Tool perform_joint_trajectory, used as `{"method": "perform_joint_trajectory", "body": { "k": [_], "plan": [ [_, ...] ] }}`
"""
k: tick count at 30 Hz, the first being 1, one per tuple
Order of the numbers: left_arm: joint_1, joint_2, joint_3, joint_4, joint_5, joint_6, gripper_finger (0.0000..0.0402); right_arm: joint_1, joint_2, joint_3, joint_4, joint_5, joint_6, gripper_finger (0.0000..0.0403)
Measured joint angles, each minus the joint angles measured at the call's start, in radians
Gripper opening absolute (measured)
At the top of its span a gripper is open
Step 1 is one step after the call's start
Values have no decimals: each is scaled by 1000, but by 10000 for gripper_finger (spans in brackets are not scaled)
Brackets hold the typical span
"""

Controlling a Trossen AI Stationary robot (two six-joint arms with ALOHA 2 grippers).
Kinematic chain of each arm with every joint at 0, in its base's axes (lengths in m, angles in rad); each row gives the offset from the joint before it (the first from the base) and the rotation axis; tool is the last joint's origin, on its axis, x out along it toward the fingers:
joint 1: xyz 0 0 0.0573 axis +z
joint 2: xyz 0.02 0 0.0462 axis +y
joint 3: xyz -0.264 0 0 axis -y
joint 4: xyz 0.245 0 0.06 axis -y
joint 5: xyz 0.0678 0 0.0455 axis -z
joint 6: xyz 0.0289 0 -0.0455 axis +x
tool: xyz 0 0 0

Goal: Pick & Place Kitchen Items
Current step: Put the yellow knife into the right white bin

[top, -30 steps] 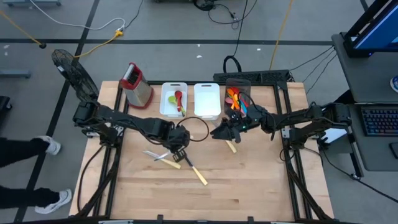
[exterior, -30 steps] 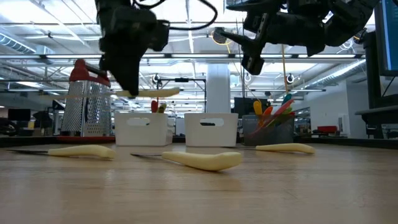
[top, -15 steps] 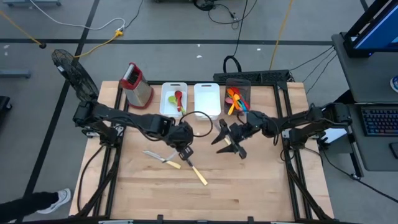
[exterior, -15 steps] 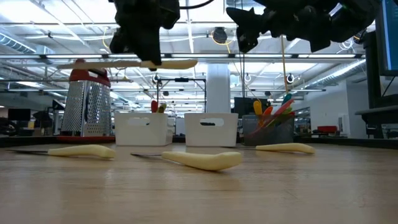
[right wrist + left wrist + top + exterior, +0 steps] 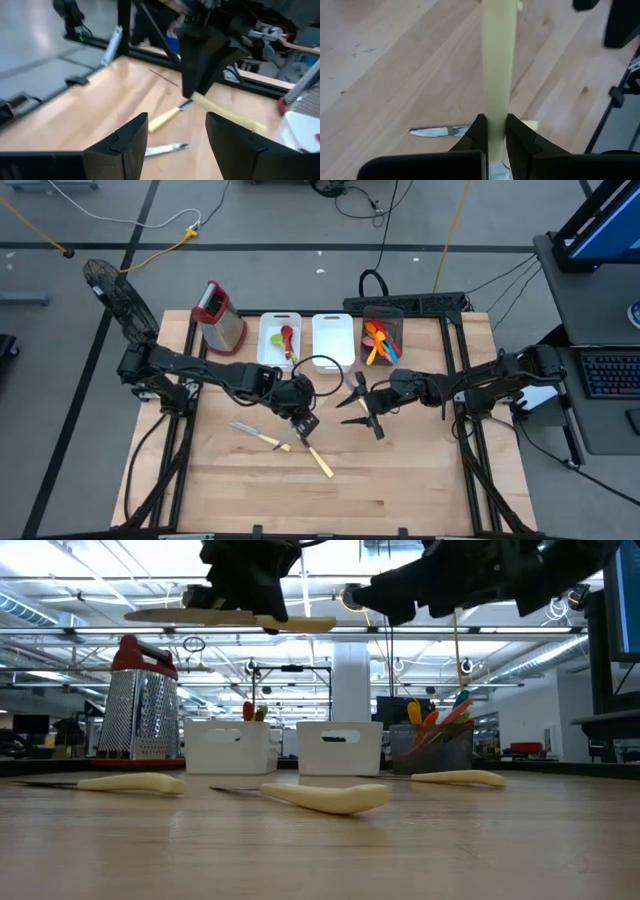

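A: Three yellow-handled knives on the table (image 5: 400, 480), one more in the air. Left gripper (image 5: 492, 132) is pinching the airborne knife (image 5: 497, 60) by its handle, jaws pressed onto both sides. It hangs level, well above the wood, over mid-table.

B: Right side?

A: Right gripper (image 5: 175, 132) is up off the table too, right of the left one, jaws spread with nothing between them. It faces the left gripper (image 5: 202, 55) and the held knife.

B: Where are the loose ones?

A: In the low view: one knife (image 5: 125, 783) at far left, one (image 5: 325, 798) nearest the camera in the middle, one (image 5: 455, 778) at right by the dark bin (image 5: 430, 752). From above, two lie just below the left gripper (image 5: 298, 395); the third is mostly hidden under the right arm.

B: Bins?

A: Three in a row at the back. Left white bin (image 5: 278, 340) holds a red spoon (image 5: 287, 338) and a green piece (image 5: 276, 340). The middle white bin (image 5: 332, 340) shows nothing inside. The dark bin has orange, red and blue utensils (image 5: 378, 342) standing in it.

B: Anything else?

A: A red-topped grater (image 5: 220, 318) stands left of the bins.
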State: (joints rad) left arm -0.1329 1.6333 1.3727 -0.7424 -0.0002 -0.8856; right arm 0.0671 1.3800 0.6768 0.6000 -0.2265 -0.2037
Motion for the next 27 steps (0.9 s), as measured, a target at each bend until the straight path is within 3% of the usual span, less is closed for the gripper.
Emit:
{"method": "perform_joint_trajectory", "body": {
  "k": [10,17,27],
  "plan": [
    [0,0,0,15,15,-46,26,68,0,196,-360,279,-300,192],
    [0,0,0,36,54,-85,26,93,0,212,-375,290,-379,192],
    [1,0,0,151,104,-153,26,113,0,212,-388,466,-550,192]
  ]
}}
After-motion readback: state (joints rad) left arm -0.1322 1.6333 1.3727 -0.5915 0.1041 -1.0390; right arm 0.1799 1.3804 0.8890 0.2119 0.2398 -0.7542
